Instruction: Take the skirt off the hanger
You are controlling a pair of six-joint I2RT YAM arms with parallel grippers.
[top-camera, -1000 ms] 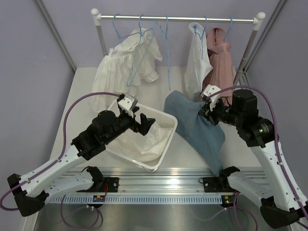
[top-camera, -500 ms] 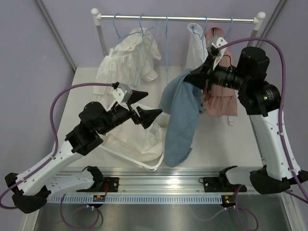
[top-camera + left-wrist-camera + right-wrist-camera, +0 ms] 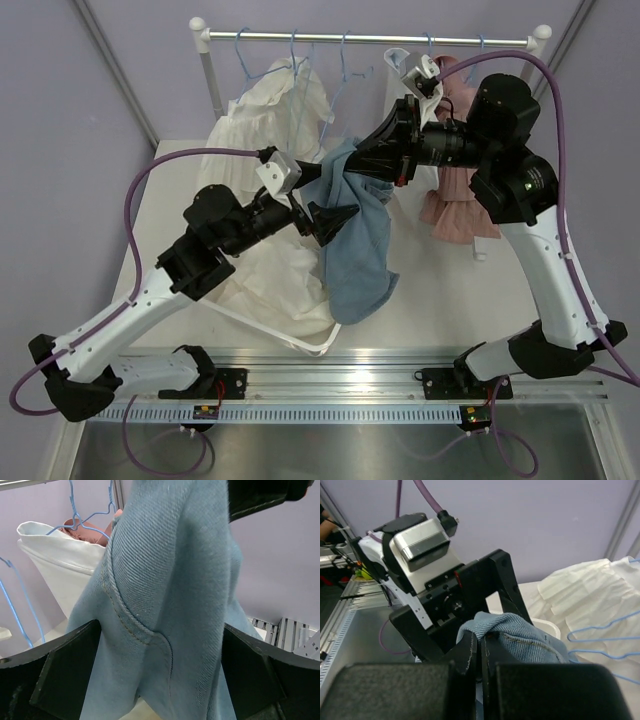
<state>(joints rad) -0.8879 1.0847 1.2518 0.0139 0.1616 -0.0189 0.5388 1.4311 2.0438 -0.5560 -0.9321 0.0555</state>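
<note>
- Top external: right gripper (image 3: 348,172) is pinching the denim skirt (image 3: 358,255), dangling below the rail (image 3: 300,37).
- Left wrist only: left gripper (image 3: 160,680) is gaping wide, skirt hanging between its fingers (image 3: 65,675).

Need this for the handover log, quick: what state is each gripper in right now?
Left gripper: open, jaws standing either side of the blue denim skirt.
Right gripper: shut on the blue denim skirt, holding it up.

skirt (image 3: 360,260): light blue denim | ruffled garment (image 3: 265,110): white | hung garment (image 3: 455,210): dusty pink | wall (image 3: 60,150): lilac
</note>
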